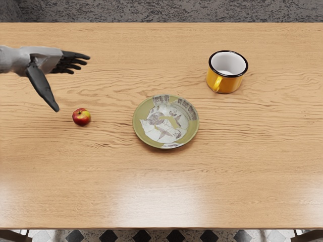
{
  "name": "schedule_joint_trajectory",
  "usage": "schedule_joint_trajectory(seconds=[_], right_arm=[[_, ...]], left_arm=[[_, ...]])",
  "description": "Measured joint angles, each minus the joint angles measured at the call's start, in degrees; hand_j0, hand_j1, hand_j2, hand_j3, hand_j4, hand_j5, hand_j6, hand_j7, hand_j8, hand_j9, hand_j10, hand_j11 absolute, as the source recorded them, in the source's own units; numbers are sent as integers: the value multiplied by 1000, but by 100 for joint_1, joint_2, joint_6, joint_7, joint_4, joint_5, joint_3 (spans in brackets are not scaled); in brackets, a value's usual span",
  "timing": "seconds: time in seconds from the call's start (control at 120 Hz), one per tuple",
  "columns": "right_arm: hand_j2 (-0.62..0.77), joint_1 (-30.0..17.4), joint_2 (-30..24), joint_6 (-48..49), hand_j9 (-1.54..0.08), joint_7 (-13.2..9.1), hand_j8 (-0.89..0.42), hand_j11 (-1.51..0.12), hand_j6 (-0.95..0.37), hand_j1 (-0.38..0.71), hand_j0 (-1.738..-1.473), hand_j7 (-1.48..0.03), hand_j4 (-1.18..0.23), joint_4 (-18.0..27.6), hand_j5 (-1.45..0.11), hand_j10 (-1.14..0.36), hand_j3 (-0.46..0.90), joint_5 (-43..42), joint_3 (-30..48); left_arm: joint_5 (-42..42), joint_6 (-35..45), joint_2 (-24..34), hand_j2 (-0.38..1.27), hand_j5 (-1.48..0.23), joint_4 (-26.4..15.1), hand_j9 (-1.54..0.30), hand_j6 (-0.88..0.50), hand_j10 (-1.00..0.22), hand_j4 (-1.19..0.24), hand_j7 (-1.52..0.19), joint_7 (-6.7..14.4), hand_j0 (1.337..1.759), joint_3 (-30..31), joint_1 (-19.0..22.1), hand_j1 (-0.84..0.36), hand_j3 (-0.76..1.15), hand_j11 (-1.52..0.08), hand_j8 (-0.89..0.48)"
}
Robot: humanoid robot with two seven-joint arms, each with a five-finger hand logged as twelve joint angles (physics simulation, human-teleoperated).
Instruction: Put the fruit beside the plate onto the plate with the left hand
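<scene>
1. The small round red-and-yellow apple (81, 117) sits on the pale wooden worktop (161, 191), left of the olive-rimmed patterned ceramic plate (165, 121) and clear of it.
2. The grey-and-black left hand (53, 64), fingers spread and empty, hovers behind and left of the apple, its thumb angled toward it.
3. The right arm is out of view. How high the hand is above the worktop is hard to judge.

One table (161, 191) was counted, made of pale wood. Three loose things were counted on it in all. Of fruit, one piece was found, a red apple (81, 117). Of dishes, one plate (137, 121) was counted, olive at the rim and printed in the middle. Of drinking vessels, one mug (227, 80) was counted, yellow, with one handle. Of robot hands, one was seen, the left hand (50, 61), and one thumb was made out on it.
</scene>
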Motion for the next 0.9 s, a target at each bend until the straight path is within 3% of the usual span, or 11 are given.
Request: schedule_joint_trajectory(seconds=[0.142,0.175,0.233,0.275,0.325,0.392,0.542,0.683,0.9], right_arm=[[0,-20,0,28,0,-3,0,0,0,-349,-1658,0,0,0,0,0,0,10,0],[0,-22,0,31,0,-3,0,0,0,-349,-1658,0,0,0,0,0,0,9,0],[0,-24,0,34,0,-4,0,0,0,-349,-1658,0,0,0,0,0,0,9,-1],[0,-25,0,36,0,-4,0,0,0,-349,-1658,0,0,0,0,0,0,9,0],[0,-26,0,37,0,-4,0,0,0,-349,-1658,0,0,0,0,0,0,9,-2],[0,-26,0,38,0,-4,0,0,0,-349,-1658,0,0,0,0,0,0,9,-3],[0,-27,0,38,0,-4,0,0,0,-349,-1658,0,0,0,0,0,0,7,-6],[0,-28,0,39,0,-4,0,0,0,-349,-1658,0,0,0,0,0,0,7,-8],[0,-28,0,39,0,-4,0,0,0,-349,-1658,0,0,0,0,0,0,5,-6]], left_arm=[[86,-1,-43,5,-27,-92,-27,-25,-24,-24,-27,56,1658,-5,-62,326,0,-26,-25],[100,-2,-82,5,-27,-108,-27,-26,-24,-25,-27,334,1658,-22,-228,326,0,-26,-25],[109,-2,-237,5,-27,-181,-27,-25,-24,-24,-27,1145,1658,-46,-409,326,0,-26,-25],[139,-1,-327,5,-27,-288,-27,-25,-23,-24,-27,1577,1658,-49,-467,326,0,-26,-25],[348,-1,-488,5,-27,-468,-27,-25,-24,-24,-27,1911,1658,-48,-536,325,0,-27,-25],[933,58,-594,5,-28,-799,-27,-26,-24,-25,-28,2167,1658,-27,-425,325,0,-27,-25],[2381,840,-847,5,-29,-1356,-29,-27,-25,-26,-29,2385,1658,-3,104,324,0,-28,-27],[3461,1737,-1238,7,-41,-1550,-41,-37,-35,-35,-41,2435,1658,5,595,313,0,-40,-36],[4186,2154,-1296,12,-70,-1560,-69,-59,-57,-57,-70,2451,1658,222,690,287,0,-69,-58]])
